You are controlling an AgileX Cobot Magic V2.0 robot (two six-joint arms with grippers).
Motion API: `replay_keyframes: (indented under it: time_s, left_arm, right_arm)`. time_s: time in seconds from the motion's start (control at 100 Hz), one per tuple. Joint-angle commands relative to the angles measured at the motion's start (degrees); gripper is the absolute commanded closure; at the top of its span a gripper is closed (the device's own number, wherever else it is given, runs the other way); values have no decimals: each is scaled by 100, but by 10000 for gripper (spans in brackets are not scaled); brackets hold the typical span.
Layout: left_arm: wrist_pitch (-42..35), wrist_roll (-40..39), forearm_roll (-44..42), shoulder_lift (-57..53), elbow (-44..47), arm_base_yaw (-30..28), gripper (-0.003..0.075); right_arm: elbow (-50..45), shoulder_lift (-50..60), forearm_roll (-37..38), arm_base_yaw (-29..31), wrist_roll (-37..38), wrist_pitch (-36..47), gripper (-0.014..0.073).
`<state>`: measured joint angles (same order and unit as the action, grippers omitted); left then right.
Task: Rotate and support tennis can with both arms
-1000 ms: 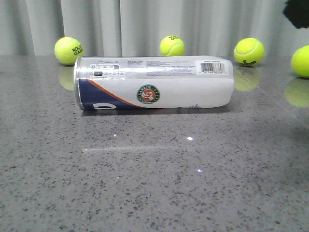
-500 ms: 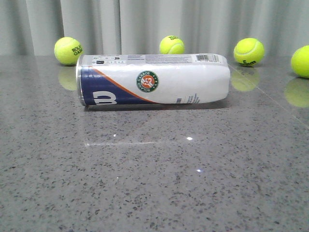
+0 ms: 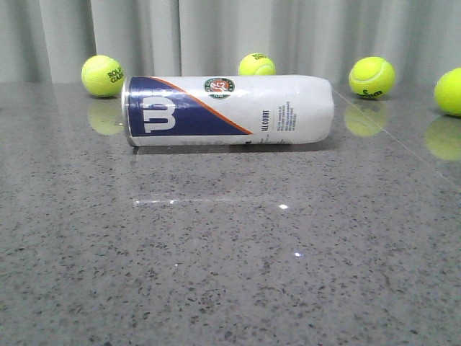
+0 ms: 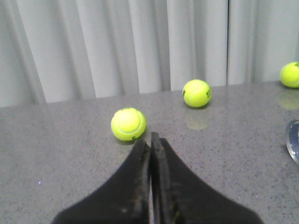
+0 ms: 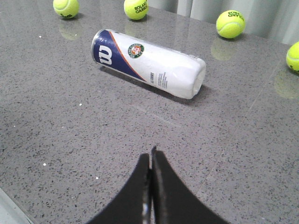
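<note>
- Right claw [image 5: 150, 161]: fingers pressed together, nothing between them. It hangs over bare table [image 5: 70, 140], well short of the can and not touching it.
- Left claw [image 4: 151, 140]: also closed tight, empty. It points toward a tennis ball [image 4: 128, 124] and the curtain [image 4: 117, 42]; only a sliver of the can's silver rim [image 4: 294, 140] shows at the edge of that view.
- Neither arm appears in the front view.
- Tennis can [image 3: 229, 110]: lying on its side on the grey table, rim end to the left, rounded white end to the right, slightly skewed.
- Change over the last second: the can has rolled about its long axis. The barcode and fine print that were on top are now out of sight; the round emblem [image 3: 219, 87] has climbed from the lower face to the top edge, and the navy logo panel [image 3: 160, 115] now faces the camera in full. The can has also drifted away, nearer the back balls.
- Meaning: rotation appears to have happened, or is still running, with no claw on it. The support part looks not done; the can lies free and could roll further toward the balls.
- Far: four balls [image 3: 370, 76] along the curtain in the front view, apart from the can.
</note>
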<state>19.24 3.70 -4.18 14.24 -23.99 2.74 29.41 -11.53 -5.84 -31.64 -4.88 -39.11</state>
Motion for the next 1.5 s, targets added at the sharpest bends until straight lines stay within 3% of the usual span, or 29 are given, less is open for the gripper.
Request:
replay_keyframes:
  time_s: [0.0, 0.37, 0.47, 0.66, 0.73, 0.89, 1.17, 1.34, 1.49]
  left_arm:
    - [177, -50, -18, 565, -580, -5, 739]
    - [1456, -50, 37, 2785, -1692, -5, 710]
    - [1636, -50, 287, 3258, -1949, -5, 603]
    - [1661, -50, 1180, 3997, -2338, -5, 271]
    - [1742, -50, 1727, 4274, -2502, -5, 218]
    - [2006, 88, 3276, 4873, -2843, -5, 217]
    - [2992, 2389, 6413, 5949, -3152, -5, 218]
    - [3465, 3365, 7658, 6569, -3289, 25, 229]
    - [3716, 3520, 8207, 7123, -3431, 279, 229]
  right_arm:
    - [143, -67, 13, 26, -41, 403, 654]
    - [143, -67, 13, 26, -41, 403, 654]
    - [143, -67, 13, 26, -41, 403, 654]
    - [143, -67, 13, 26, -41, 403, 654]
    - [143, -67, 13, 26, -41, 403, 654]
    - [143, -67, 13, 26, -41, 403, 654]
    - [143, -67, 13, 26, -41, 403, 654]
    - [143, -67, 13, 26, -41, 403, 654]
    - [143, -67, 13, 26, -41, 403, 654]
